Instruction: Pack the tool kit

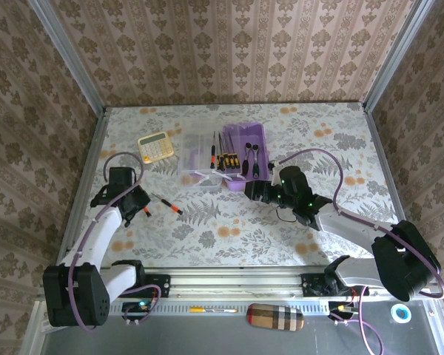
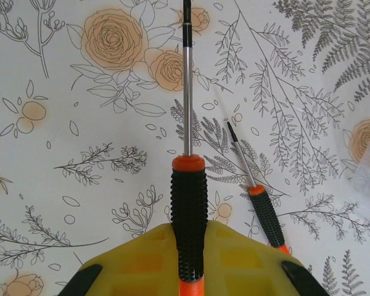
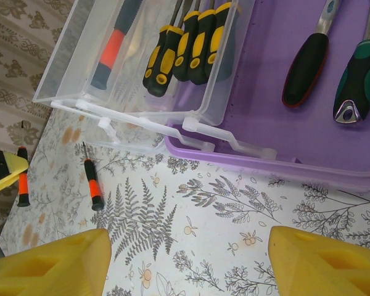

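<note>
Left jaws pinch 1 ribbed black-orange plastic screwdriver (image 2: 189,216) by its handle, maybe lifted for boxing; right jaws spread.

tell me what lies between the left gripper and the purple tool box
One small black-orange screwdriver lies loose on the table between the left gripper and the purple tool box, seen in the top view.

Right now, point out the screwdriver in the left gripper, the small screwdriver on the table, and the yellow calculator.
held screwdriver (image 2: 189,209): left wrist view, on its ribbed black handle.
small screwdriver (image 2: 268,217): left wrist view, on its black grip.
yellow calculator (image 1: 155,146): top external view, middle of its keypad.
</note>
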### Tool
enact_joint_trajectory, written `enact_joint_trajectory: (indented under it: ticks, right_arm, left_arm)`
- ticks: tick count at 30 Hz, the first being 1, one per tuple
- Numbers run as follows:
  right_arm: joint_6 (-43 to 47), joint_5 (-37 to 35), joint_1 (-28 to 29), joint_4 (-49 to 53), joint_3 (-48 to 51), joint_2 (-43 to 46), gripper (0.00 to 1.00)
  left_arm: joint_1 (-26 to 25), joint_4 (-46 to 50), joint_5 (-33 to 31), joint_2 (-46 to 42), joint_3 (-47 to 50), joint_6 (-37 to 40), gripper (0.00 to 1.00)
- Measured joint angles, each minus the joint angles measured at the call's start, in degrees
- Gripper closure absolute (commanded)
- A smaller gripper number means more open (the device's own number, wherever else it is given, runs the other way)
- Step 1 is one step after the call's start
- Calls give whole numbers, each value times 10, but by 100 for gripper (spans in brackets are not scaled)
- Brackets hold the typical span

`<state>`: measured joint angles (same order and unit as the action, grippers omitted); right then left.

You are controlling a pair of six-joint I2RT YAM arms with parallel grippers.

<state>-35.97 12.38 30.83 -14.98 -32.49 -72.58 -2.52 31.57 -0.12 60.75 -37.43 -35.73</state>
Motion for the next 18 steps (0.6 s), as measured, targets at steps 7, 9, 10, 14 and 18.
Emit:
enact_joint_trajectory:
  ticks: [7,9,10,14,18]
  right_arm:
    - [0,0,0,0,0,2,30]
    - [0,0,0,0,0,2,30]
    - [0,0,0,0,0,2,30]
    - [2,0,0,0,0,2,30]
    - [2,0,0,0,0,2,30]
  left_arm:
    - [-10,35,8,-5,-49,8,86]
    - [-24,45,8,-2,-78,11,87]
    - [-31,49,8,0,-93,11,87]
    - [-58,53,7,13,-137,15,87]
    - [-79,61,3,23,-156,17,86]
